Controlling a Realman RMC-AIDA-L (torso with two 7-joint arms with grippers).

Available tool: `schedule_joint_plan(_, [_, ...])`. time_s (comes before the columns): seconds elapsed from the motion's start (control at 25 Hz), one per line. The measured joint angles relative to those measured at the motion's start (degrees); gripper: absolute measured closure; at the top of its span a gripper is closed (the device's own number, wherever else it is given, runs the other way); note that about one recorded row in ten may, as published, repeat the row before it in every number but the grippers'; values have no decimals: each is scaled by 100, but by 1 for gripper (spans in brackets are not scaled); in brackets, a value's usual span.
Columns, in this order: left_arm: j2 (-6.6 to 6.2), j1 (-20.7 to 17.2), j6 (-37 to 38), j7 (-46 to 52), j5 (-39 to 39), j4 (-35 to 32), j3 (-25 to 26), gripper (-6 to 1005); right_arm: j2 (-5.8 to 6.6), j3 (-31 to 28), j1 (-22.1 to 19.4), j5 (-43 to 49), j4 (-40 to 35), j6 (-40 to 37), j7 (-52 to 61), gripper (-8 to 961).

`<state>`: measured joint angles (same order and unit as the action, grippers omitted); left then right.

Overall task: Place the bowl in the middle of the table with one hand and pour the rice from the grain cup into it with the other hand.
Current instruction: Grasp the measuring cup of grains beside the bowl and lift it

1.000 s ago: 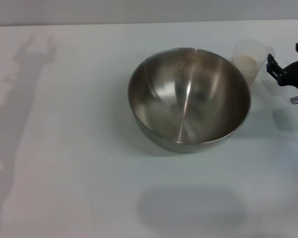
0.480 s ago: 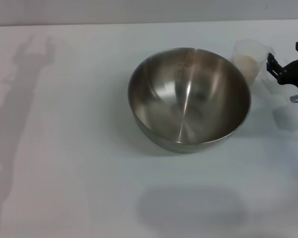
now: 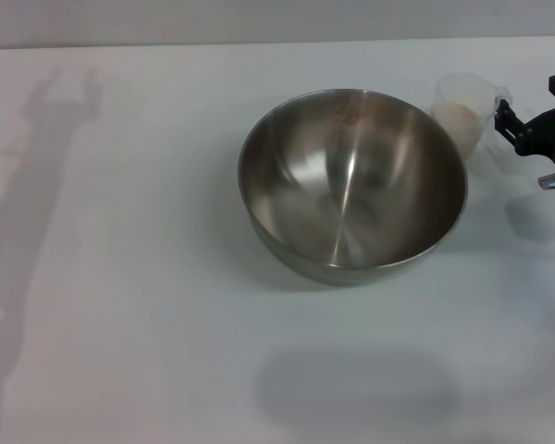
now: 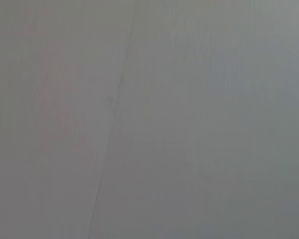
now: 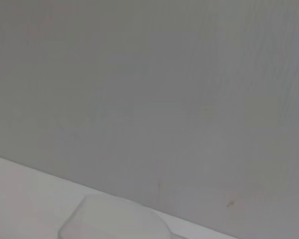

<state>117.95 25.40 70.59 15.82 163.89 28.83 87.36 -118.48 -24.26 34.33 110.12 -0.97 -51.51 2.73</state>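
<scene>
The bowl [image 3: 352, 185] sits upright near the middle of the table [image 3: 120, 305], a little toward the far edge, with no rice showing in it. Just beside its far right rim stands the cup [image 3: 464, 109], upright, the pale rice [image 3: 457, 117] visible through its wall; its rim [image 5: 114, 219] shows in the right wrist view. The right gripper [image 3: 529, 115] hovers near the table's right edge, just beside the cup with its two prongs spread apart and nothing between them; the left gripper is out of view.
</scene>
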Motion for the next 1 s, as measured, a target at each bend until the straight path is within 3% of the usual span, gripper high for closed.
schedule_joint_plan(1.0, [0,9,25,0,2,0,45,525,18,23,112,0,-26,144,-51,215])
